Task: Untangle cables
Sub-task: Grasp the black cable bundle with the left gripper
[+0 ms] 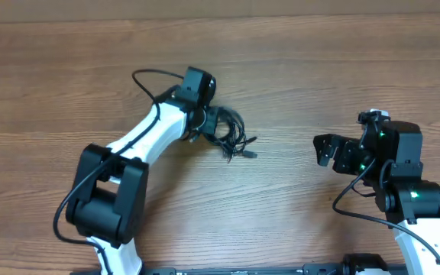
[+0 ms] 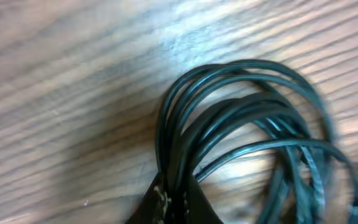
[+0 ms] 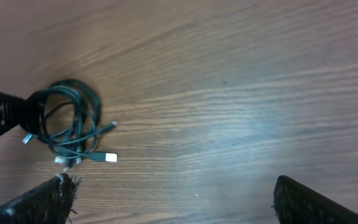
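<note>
The cables (image 1: 232,135) are a small tangled bundle of thin black cords near the table's middle, with plug ends trailing right. My left gripper (image 1: 211,122) is at the bundle's left side. In the left wrist view its fingers (image 2: 176,202) are shut on several looped strands of the cables (image 2: 247,130). In the right wrist view the cables (image 3: 70,127) lie far left, with silver and white tips, held by the left gripper (image 3: 5,115). My right gripper (image 1: 325,150) is open and empty, well to the right of the bundle, its fingertips (image 3: 173,199) spread wide over bare wood.
The wooden table (image 1: 296,69) stretches around both arms. The left arm's own thick black wire (image 1: 147,76) loops up behind its wrist. The arm bases stand at the front edge.
</note>
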Action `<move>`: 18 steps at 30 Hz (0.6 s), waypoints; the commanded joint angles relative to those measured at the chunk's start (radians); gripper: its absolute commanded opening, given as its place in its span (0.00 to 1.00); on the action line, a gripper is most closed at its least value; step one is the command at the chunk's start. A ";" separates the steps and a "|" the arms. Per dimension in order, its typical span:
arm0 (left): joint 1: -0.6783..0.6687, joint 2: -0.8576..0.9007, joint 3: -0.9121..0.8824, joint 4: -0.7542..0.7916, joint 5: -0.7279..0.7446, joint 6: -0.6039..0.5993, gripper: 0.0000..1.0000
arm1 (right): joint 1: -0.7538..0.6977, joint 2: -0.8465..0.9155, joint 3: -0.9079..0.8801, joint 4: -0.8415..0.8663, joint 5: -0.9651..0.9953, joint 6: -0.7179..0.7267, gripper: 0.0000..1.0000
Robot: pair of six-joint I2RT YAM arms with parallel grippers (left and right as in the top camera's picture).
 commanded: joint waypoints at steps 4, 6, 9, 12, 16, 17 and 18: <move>-0.002 -0.154 0.142 -0.135 0.167 -0.002 0.04 | 0.006 -0.003 0.029 0.089 -0.122 0.004 0.97; -0.002 -0.176 0.142 -0.171 0.223 -0.002 0.04 | 0.019 -0.001 0.029 0.114 -0.121 0.004 0.96; -0.002 -0.193 0.142 -0.220 0.274 -0.001 0.04 | 0.061 0.016 0.043 0.117 -0.121 -0.013 0.94; -0.002 -0.198 0.142 -0.258 0.274 -0.002 0.04 | 0.119 0.066 0.116 0.051 -0.076 -0.042 0.94; -0.002 -0.199 0.142 -0.278 0.286 -0.002 0.04 | 0.184 0.177 0.267 -0.074 0.000 -0.042 0.95; -0.002 -0.200 0.142 -0.280 0.289 -0.002 0.04 | 0.201 0.209 0.298 -0.093 0.000 -0.043 0.96; -0.002 -0.200 0.142 -0.283 0.290 -0.002 0.04 | 0.224 0.244 0.326 -0.102 0.000 -0.043 0.97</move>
